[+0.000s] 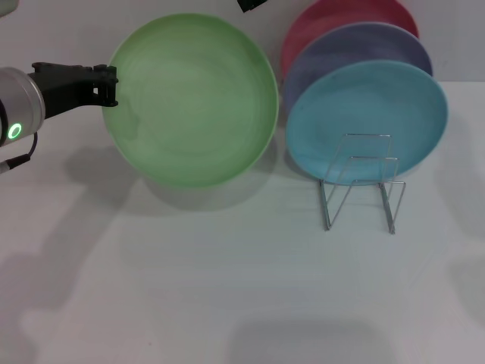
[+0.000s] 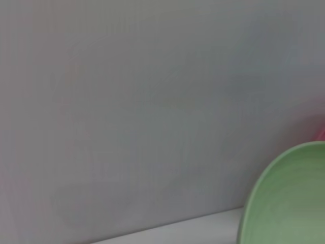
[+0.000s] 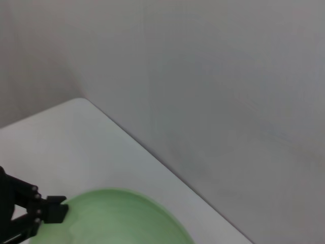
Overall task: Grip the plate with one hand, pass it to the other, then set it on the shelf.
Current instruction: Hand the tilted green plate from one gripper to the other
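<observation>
The light green plate (image 1: 193, 98) is held up off the white table, its face turned toward the head camera. My left gripper (image 1: 112, 85) is shut on the plate's left rim; its arm with the green ring comes in from the left. The plate also shows in the left wrist view (image 2: 289, 198) and in the right wrist view (image 3: 122, 218), where the left gripper (image 3: 53, 212) pinches its edge. A black part of my right gripper (image 1: 251, 4) shows at the top edge of the head view, just above the plate's upper right rim. The wire shelf (image 1: 360, 182) stands to the right.
A turquoise plate (image 1: 367, 114), a lavender plate (image 1: 356, 49) and a pink plate (image 1: 333, 19) stand in the back slots of the wire shelf. Its front dividers hold nothing. A grey wall rises behind the table (image 1: 227, 288).
</observation>
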Robot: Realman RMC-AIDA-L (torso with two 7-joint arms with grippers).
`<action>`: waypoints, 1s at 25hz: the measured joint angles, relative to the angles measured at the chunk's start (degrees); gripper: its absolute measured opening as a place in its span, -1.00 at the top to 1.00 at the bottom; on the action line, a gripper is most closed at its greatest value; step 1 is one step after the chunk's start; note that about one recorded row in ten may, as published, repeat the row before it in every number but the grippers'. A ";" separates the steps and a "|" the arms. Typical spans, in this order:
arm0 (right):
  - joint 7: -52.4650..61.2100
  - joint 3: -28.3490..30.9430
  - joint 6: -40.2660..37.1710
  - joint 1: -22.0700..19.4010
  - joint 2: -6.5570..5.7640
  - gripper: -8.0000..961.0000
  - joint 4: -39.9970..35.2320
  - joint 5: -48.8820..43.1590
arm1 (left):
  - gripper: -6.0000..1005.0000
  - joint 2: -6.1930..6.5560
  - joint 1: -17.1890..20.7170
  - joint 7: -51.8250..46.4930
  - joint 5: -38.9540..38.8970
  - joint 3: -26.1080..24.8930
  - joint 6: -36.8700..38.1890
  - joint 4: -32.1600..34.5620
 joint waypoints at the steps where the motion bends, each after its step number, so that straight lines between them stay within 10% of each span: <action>1: -0.02 -0.07 -0.13 0.44 0.06 -0.73 -0.39 -0.50 | 0.86 0.00 0.09 0.00 -0.03 0.06 0.08 -0.06; 25: -0.18 -6.35 -9.30 3.58 2.70 -0.70 -10.21 -3.61 | 0.83 0.10 3.59 1.56 -1.04 3.00 6.85 2.46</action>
